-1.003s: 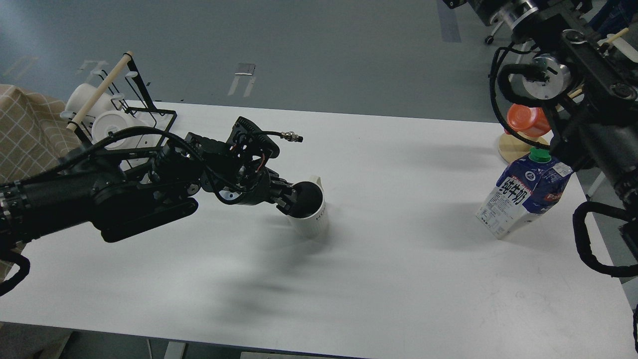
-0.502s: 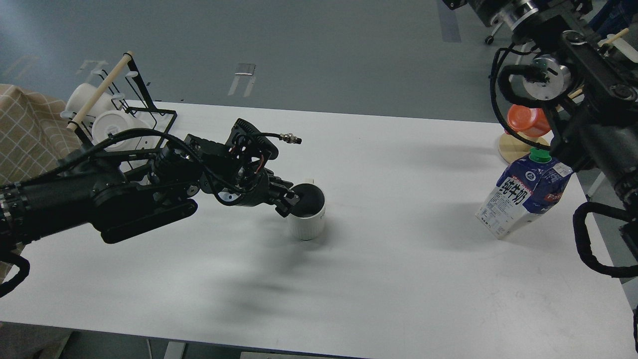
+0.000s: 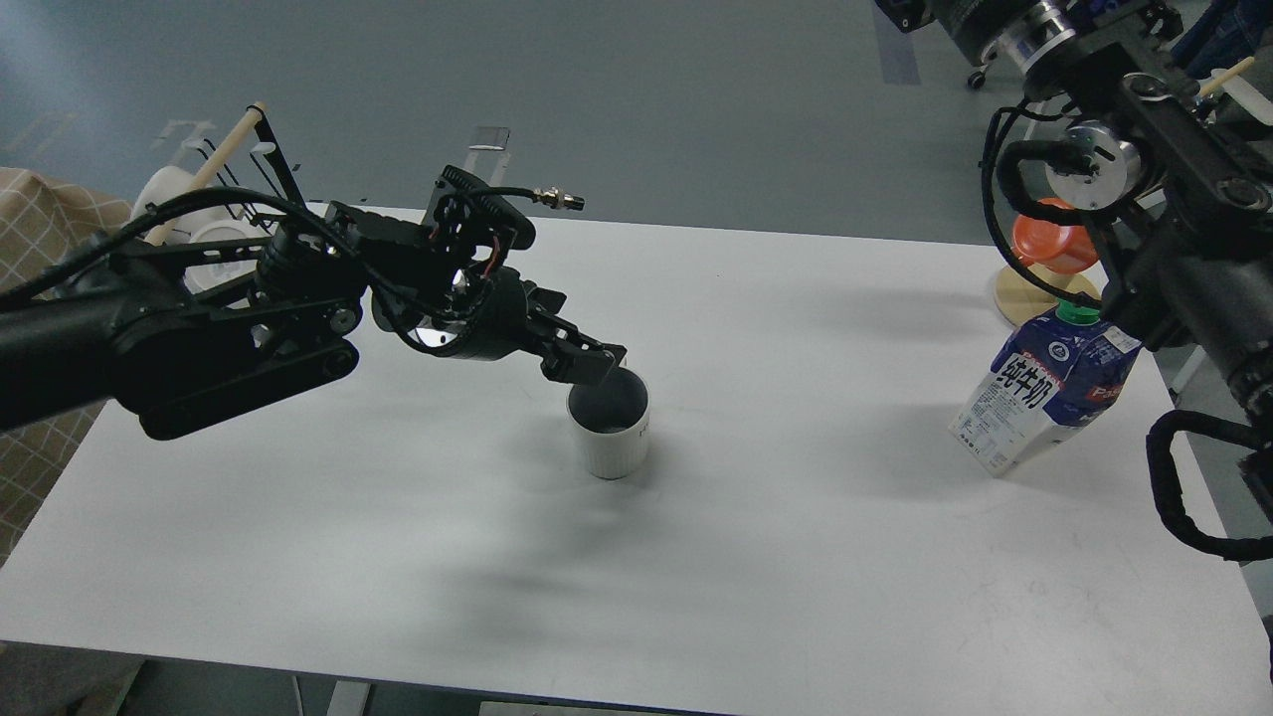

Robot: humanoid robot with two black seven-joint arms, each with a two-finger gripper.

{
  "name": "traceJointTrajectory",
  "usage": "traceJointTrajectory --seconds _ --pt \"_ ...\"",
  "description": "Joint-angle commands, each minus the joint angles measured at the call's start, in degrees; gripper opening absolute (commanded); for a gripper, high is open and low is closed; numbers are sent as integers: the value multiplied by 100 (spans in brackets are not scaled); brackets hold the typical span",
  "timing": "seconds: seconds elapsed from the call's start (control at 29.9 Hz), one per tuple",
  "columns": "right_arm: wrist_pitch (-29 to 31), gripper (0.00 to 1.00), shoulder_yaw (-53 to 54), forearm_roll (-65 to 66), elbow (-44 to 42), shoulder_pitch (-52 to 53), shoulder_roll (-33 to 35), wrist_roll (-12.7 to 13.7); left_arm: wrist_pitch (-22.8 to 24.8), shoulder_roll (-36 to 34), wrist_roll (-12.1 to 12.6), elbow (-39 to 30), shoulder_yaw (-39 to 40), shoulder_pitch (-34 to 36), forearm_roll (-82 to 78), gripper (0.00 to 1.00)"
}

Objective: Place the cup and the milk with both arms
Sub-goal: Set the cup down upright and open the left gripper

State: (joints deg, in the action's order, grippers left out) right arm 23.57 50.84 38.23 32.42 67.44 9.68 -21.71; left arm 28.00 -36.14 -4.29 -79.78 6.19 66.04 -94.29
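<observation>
Two black arms over a white table [image 3: 796,557], one at the cup, one raised high at the right.

Near the table's middle stands the white ribbed ceramic mug with a dark grey inside [image 3: 609,423], upright, with the left gripper [image 3: 587,360] just above its rear-left rim; its fingers look released, holding nothing. At the right edge the tall blue and white gable-top milk carton with a green cap [image 3: 1044,393] leans tilted, its top clear of the right arm, whose gripper is hidden, so its grasp cannot be told. An orange cup [image 3: 1049,244] sits behind the carton.
</observation>
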Motion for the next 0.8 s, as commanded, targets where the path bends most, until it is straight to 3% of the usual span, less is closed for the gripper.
traceJointTrajectory --seconds 0.0,0.23,0.43,0.5,0.67,0.77 --pt "-2 100 -22 0 28 -29 77 0 0 -384 7 -318 84 172 672 97" --pt "-2 100 -469 9 660 -56 788 0 0 -842 104 -232 1454 155 2774 98" --pt "-2 100 -1137 123 1609 -65 2124 -9 0 -860 139 568 2281 -38 4058 98" --pt "-2 100 -1339 350 2152 -117 2842 -9 0 -790 139 831 2457 -205 4662 98" --pt "-10 100 -1358 1351 3136 -582 4082 -35 0 -675 112 841 2484 -442 5665 98" --pt "-71 100 -1340 1800 3919 -942 4987 -219 -58 -587 112 824 2510 -618 5764 98"
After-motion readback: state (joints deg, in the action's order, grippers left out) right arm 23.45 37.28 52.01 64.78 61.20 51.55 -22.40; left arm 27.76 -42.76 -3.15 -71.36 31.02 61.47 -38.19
